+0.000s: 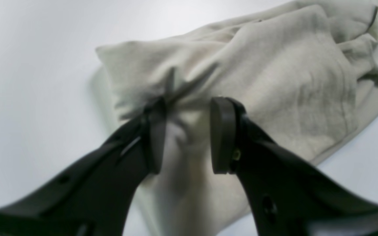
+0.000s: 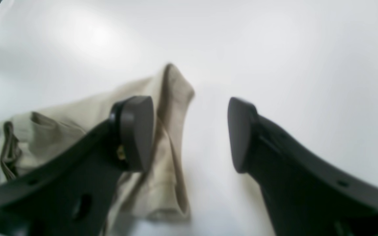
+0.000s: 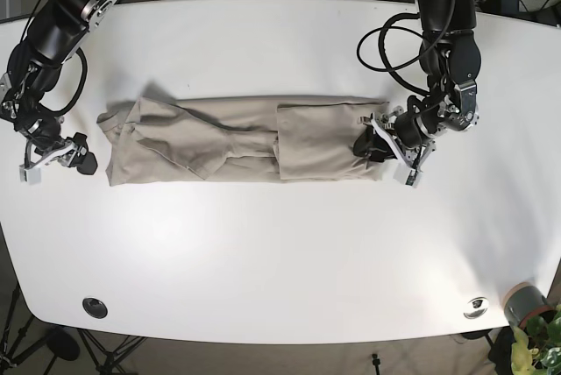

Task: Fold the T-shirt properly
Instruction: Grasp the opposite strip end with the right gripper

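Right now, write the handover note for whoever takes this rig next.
Left gripper: jaws partly closed, over the T-shirt at its end nearest that arm; whether they hold any of it is unclear.
Right gripper: jaws open, holding nothing, just off the shirt's other end.
Shirt: lies on the white table as a long narrow band, sides already folded in, wrinkled toward the right arm's end.
Left to do: fold the band across its length into a compact rectangle and smooth it.
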You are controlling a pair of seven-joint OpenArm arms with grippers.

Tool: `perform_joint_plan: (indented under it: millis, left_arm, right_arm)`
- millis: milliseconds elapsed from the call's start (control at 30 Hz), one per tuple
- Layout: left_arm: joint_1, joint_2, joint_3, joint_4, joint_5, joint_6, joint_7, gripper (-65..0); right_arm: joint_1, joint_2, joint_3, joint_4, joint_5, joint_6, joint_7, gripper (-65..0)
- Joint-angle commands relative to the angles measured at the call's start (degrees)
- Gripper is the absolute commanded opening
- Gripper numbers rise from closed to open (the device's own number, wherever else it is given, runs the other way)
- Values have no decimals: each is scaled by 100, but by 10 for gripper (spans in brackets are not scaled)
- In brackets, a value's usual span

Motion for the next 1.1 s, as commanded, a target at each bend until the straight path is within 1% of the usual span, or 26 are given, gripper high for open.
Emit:
perform_joint_plan:
  millis: [0,67,133,233,300,433,467,667,733,800,1033,1067]
  left_arm:
    - [-92,-51,-5,38,-16,-15,-17,-440]
    - [-84,-103,-5,38,54,-15,-17,-440]
    - [-84,-112,-5,38,204,-15,-17,-440]
    - [-84,-112,-5,56,344,-32,-17,-440]
    - [-75,-112,-5,64,344,-32,-17,-440]
    - [-66,-112,-14,82,344,-32,-17,-440]
    - [-66,-112,-14,82,344,-32,-17,-440]
    - [-48,-112,-14,82,344,-32,-17,-440]
    - [-48,-112,-14,82,344,-32,-17,-440]
    - [-48,-112,-14,82,344,-32,-17,-440]
    - [-48,-121,-14,82,344,-32,-17,-440]
    - [-48,-121,-14,82,344,-32,-17,-440]
  right_arm:
    - [43,112,20,36,83,56,58,-303]
    - [34,86,20,27,75,56,58,-303]
    - [-1,-46,11,-43,75,56,58,-303]
    - [-37,-125,11,-114,101,56,58,-303]
    - [-37,-152,2,-122,92,56,58,-303]
    - [-45,-363,-6,-96,83,56,49,-303]
    - [-45,-371,-15,-96,83,56,40,-303]
    - [-45,-565,-481,-78,110,56,32,-303]
    - [-45,-591,-516,-78,110,56,32,-303]
    - [-54,-697,-534,-78,110,56,32,-303]
    - [-54,-767,-534,-87,83,56,40,-309]
    - [-54,-767,-534,-78,83,56,49,-319]
